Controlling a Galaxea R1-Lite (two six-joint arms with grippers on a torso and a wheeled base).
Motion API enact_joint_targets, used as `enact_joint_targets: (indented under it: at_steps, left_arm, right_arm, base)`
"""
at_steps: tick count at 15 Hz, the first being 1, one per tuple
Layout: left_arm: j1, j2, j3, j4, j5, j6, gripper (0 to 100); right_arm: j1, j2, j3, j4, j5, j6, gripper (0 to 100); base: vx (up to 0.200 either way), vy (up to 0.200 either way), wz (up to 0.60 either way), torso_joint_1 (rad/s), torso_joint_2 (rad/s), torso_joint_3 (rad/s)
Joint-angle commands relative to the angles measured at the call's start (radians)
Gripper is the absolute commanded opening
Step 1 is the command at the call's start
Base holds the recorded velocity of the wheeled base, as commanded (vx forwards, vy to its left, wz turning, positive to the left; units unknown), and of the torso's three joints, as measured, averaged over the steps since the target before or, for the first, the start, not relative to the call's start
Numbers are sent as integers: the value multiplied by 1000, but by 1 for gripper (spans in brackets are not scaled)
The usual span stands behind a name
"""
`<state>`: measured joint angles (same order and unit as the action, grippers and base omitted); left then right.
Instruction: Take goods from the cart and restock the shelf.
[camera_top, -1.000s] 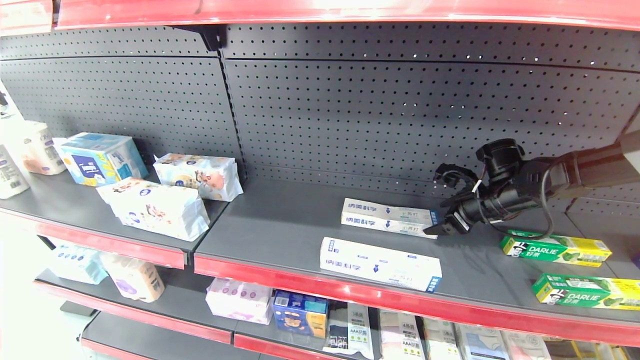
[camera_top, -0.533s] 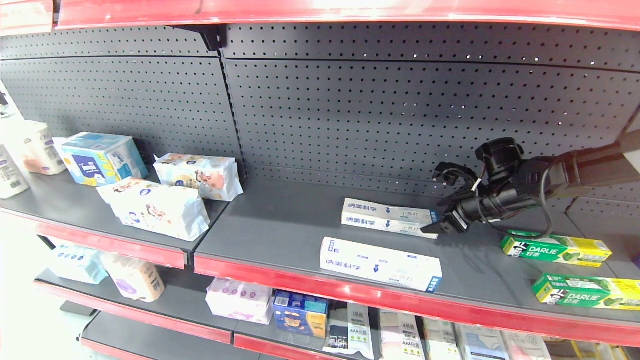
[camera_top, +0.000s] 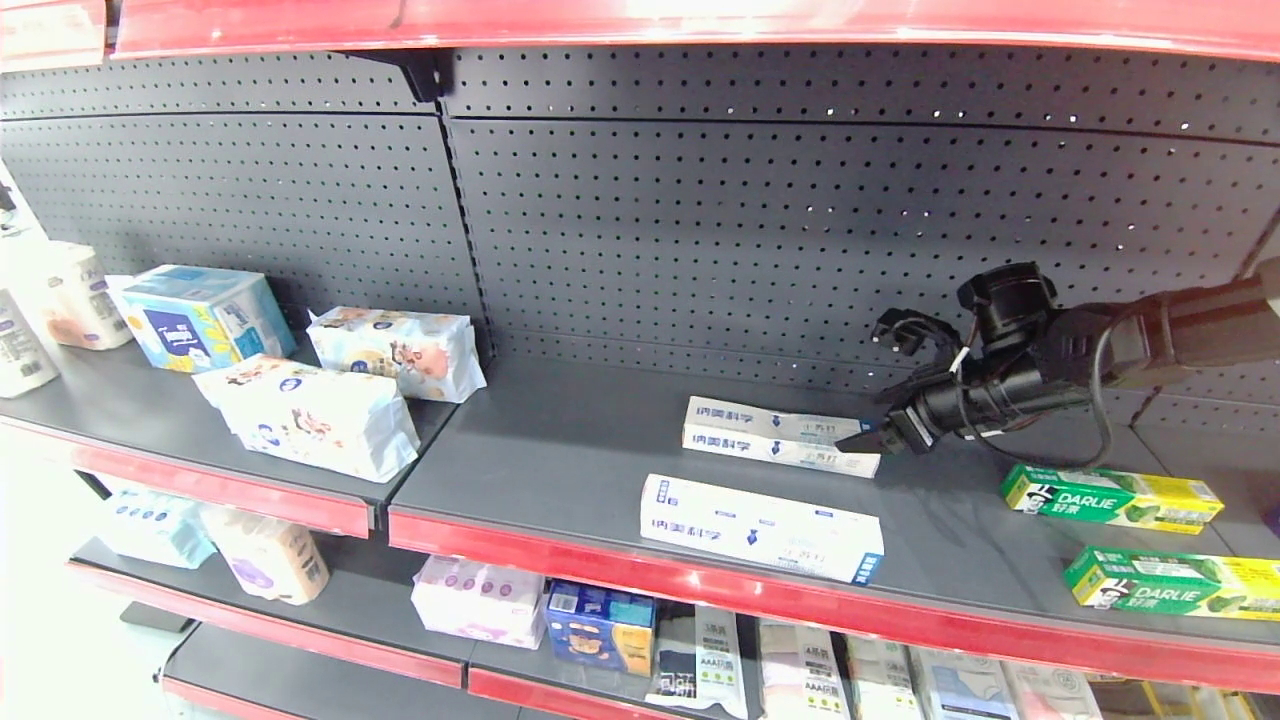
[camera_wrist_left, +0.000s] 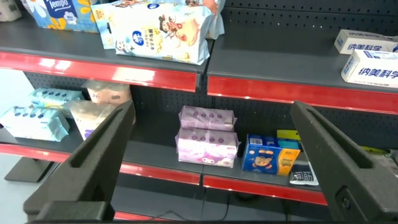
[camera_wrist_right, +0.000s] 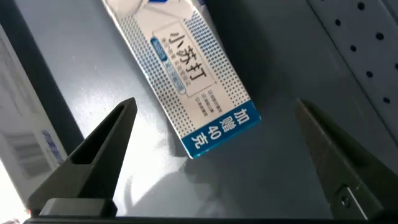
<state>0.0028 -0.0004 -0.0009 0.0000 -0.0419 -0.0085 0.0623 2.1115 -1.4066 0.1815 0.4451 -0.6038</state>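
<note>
The right arm lies level above the shelf (camera_top: 560, 450), the right gripper (camera_top: 866, 441) spread wide, with the white toothpaste box (camera_top: 775, 436) end between its fingers, not touching them.

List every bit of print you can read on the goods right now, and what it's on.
"小苏打", "加赠40克": rear white box.
"纳美科学": rear white box and front white box.
"DARLIE", "好来": rear green box and front green box.
"Tempo": blue tissue pack.
"AAA": lower-shelf pack.
All other print is too small or blurred to read.
</note>
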Motion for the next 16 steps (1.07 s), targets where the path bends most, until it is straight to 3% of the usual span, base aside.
enact_joint_targets:
  at_steps: [1,16]
  left_arm:
    - [0,0,1,0,-1,-1,100]
    - [0,0,-1,0,-1,-1,100]
  right_arm:
    - [2,4,-11,-2,-6,30,100]
    - [-6,21,-14,-8,-92,55,100]
  base:
    - [0,0,0,0,0,0]
    - [0,0,0,0,0,0]
